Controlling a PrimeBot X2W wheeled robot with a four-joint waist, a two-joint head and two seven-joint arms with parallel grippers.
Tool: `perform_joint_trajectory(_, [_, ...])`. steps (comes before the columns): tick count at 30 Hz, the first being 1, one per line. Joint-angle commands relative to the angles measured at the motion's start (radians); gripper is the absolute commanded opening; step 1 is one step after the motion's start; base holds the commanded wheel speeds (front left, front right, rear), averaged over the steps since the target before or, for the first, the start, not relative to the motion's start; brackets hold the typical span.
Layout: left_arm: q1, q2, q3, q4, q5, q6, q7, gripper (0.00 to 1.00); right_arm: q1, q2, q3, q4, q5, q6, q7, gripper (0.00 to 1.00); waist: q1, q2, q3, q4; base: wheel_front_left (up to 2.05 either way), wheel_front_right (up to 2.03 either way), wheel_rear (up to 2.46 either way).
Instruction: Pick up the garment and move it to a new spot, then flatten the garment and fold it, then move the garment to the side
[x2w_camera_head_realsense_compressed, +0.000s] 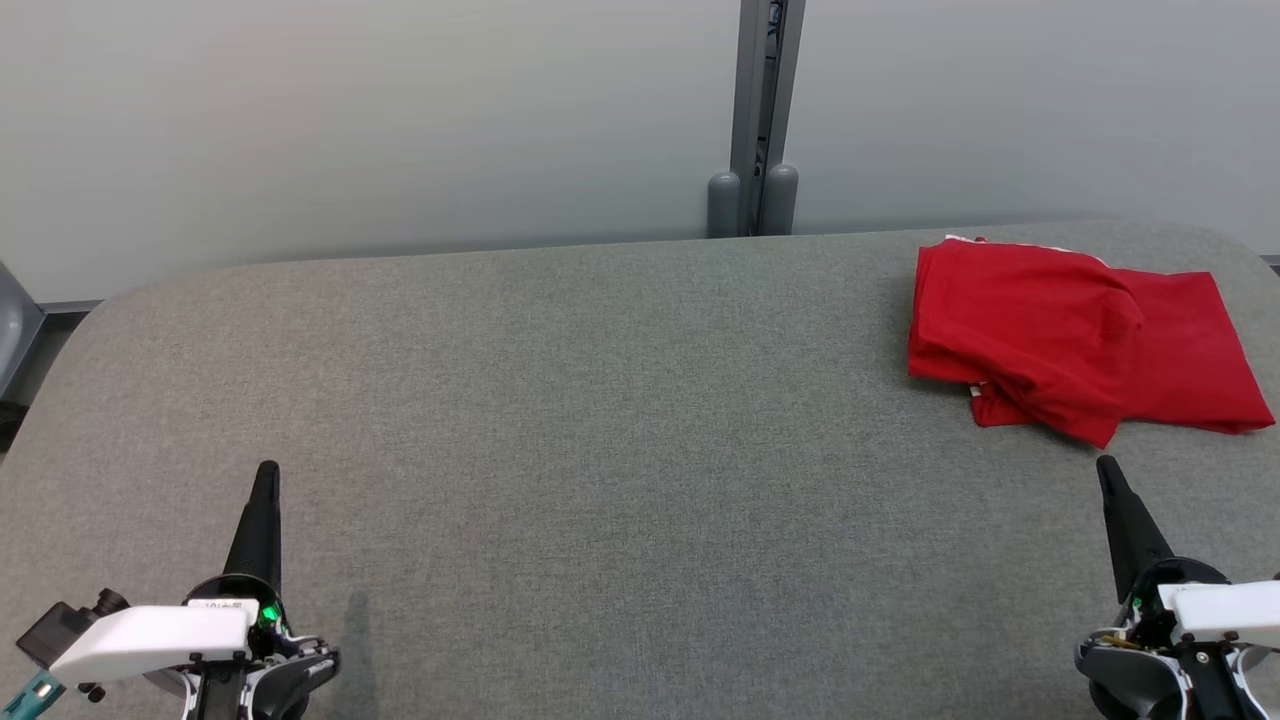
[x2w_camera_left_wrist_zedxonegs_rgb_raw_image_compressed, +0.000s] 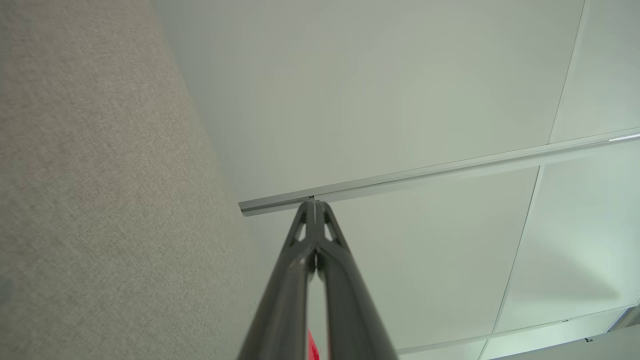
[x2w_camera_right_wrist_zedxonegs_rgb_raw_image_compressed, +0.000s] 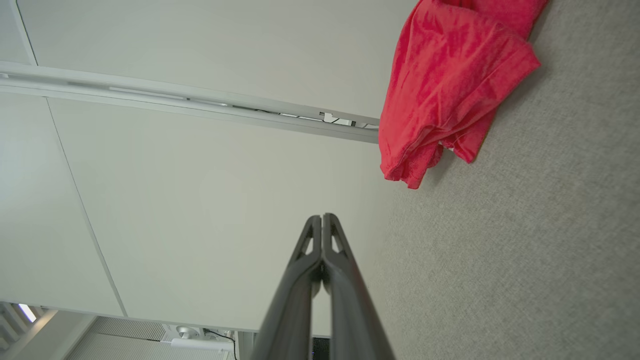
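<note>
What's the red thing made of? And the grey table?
The red garment looks like thin, soft cloth, maybe cotton: it creases and slumps in folds. The grey table seems covered in matte, felt-like fabric with a fine woven grain.

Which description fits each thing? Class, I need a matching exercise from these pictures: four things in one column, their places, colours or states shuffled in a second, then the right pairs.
Column 1
1. garment
2. left tool
3. right tool
4. table

Column 2
A. grey fabric top, rounded far corners
B. shut, lower left of the head view, far from the garment
C. red, bunched at the table's far right
D. shut, tip close to the garment's near edge, not touching

Pairs: 1-C, 2-B, 3-D, 4-A
</note>
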Motion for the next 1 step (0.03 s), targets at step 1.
perform_joint_trajectory(1, [-0.017, 0.006, 0.005, -0.001, -0.015, -0.009, 0.004, 0.00, -0.011, -0.003, -0.005, -0.001, 0.017, 0.001, 0.009, 0.00, 0.0000, -0.0001, 0.000, 0.000, 0.00, 0.00, 0.00])
